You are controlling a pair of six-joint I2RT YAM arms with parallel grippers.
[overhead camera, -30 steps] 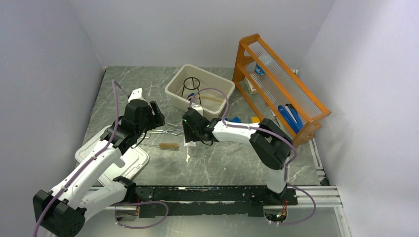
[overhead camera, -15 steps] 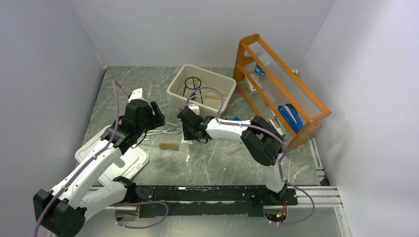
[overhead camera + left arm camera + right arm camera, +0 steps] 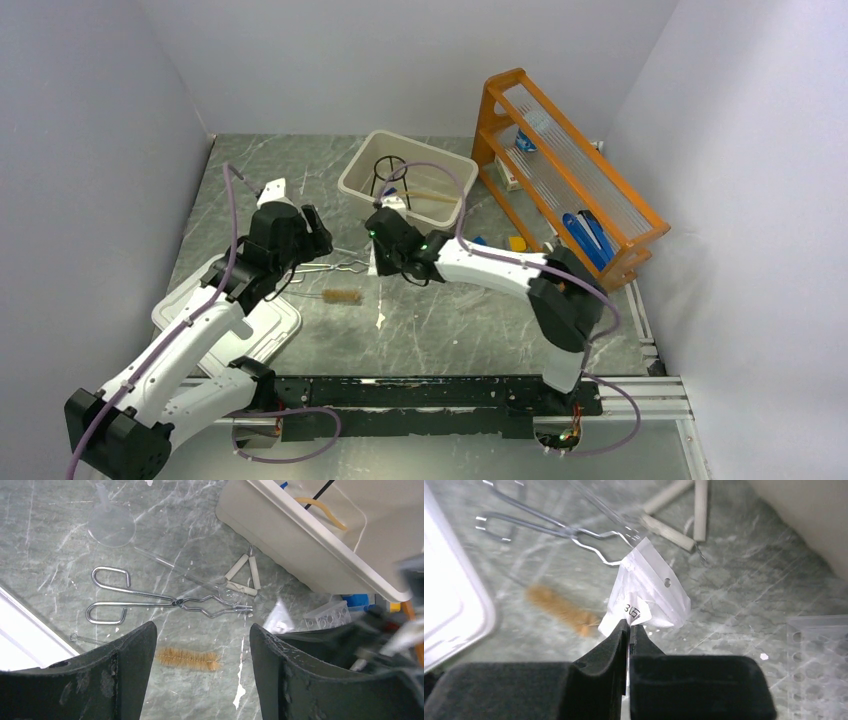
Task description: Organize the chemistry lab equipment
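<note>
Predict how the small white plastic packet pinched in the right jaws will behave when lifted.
Probably floppy: the small white plastic packet is creased thin film, gripped by one edge only, so it may droop or swing. Likely very light; it looks flat, with little bulk. That thin edge might slip from the right jaws if jerked.

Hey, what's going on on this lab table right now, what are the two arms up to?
The right end effector is shut on the white packet, pinching one edge of it near the beige tub. The left end effector hangs open over the metal tongs and the brown-bristled brush, holding nothing. The white triangle lies loose on the table, and the black tripod ring stands inside the tub.
</note>
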